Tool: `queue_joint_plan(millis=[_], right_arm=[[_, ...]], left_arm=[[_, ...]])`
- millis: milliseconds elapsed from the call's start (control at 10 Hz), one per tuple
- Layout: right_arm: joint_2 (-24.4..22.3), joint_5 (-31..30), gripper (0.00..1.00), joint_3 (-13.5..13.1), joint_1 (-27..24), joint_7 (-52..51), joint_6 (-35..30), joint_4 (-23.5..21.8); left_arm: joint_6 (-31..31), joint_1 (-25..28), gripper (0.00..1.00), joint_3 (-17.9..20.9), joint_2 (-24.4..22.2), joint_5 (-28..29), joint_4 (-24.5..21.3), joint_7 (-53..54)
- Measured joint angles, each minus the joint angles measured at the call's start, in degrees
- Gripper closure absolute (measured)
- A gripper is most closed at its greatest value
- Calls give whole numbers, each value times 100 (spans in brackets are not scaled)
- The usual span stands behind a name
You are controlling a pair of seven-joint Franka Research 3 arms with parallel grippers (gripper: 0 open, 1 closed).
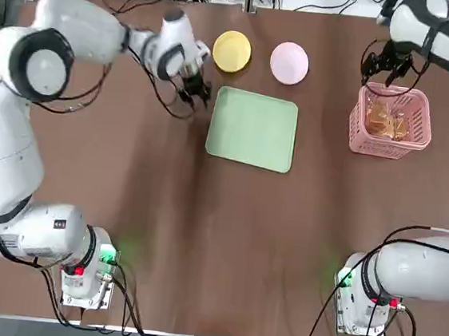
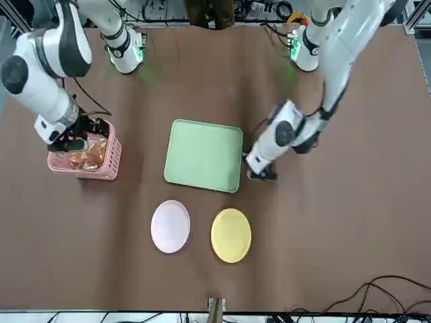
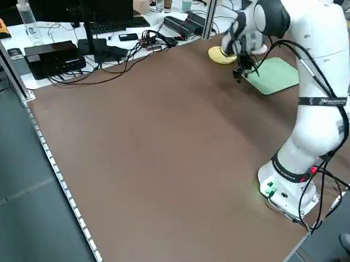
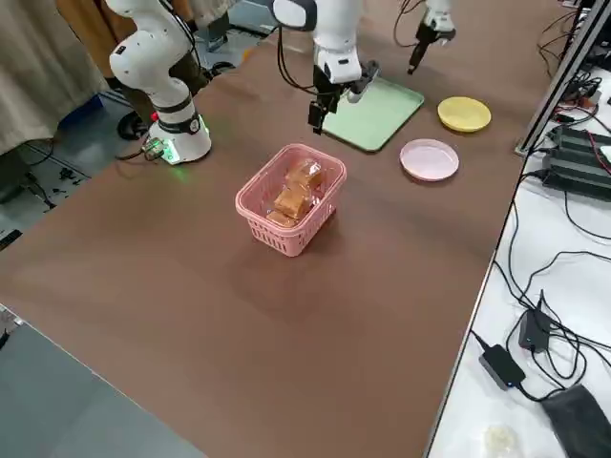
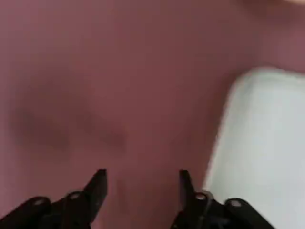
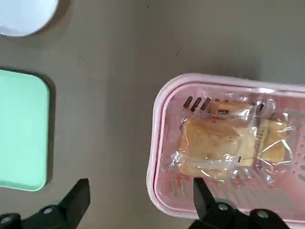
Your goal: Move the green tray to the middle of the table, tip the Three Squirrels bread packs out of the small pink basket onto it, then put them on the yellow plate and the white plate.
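On the brown counter (image 1: 195, 293), the green tray (image 1: 253, 129) lay flat around the middle, just below the yellow plate (image 1: 231, 51) and the white plate (image 1: 289, 63) as the overhead view had it, its placing apparently done or close to it. The left gripper (image 5: 143, 183) hung just beside the tray's left edge, its fingers wide apart with nothing between them. Well to the tray's right sat the small pink basket (image 4: 291, 197), upright, the Three Squirrels bread packs (image 6: 219, 138) in their clear wrap piled inside. The right gripper (image 6: 141, 191) was above the basket, its fingers parted wide and holding nothing, one over the basket's near side and the other out over bare counter. Tipping the packs onto the tray remained to be done, as did sharing them between the plates, both of which stood bare. The next job, by the look of it, fell to the right arm: to grip the basket's wall and carry it over the tray.
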State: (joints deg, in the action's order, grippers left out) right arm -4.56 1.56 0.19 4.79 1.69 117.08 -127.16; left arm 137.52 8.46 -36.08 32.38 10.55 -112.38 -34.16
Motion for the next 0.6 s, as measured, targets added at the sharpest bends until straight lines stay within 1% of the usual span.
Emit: queue_joint_plan(millis=[100, 200, 300, 400, 500, 600], right_arm=[[-4, 0, 4, 1, 4, -1, 229, -233], [-7, 0, 4, 4, 26, -2, 438, -414], [-10, 0, 4, 7, 67, -2, 606, -531], [-13, 0, 4, 7, 94, -1, 708, -589], [-13, 0, 4, 7, 99, -1, 837, -623], [-12, 0, 4, 3, 99, -1, 1031, -691]], left_arm=[[-482, 568, 11, -33, -442, 0, 96, 388], [-981, 1080, 0, -85, -840, 0, 218, 736], [-1483, 1443, 0, -123, -1143, 0, 421, 1009], [-1969, 1672, 0, -127, -1351, 0, 714, 1263], [-2469, 1870, 0, -131, -1479, -1, 1083, 1594], [-3003, 2094, 0, -131, -1546, -1, 1569, 1970]])
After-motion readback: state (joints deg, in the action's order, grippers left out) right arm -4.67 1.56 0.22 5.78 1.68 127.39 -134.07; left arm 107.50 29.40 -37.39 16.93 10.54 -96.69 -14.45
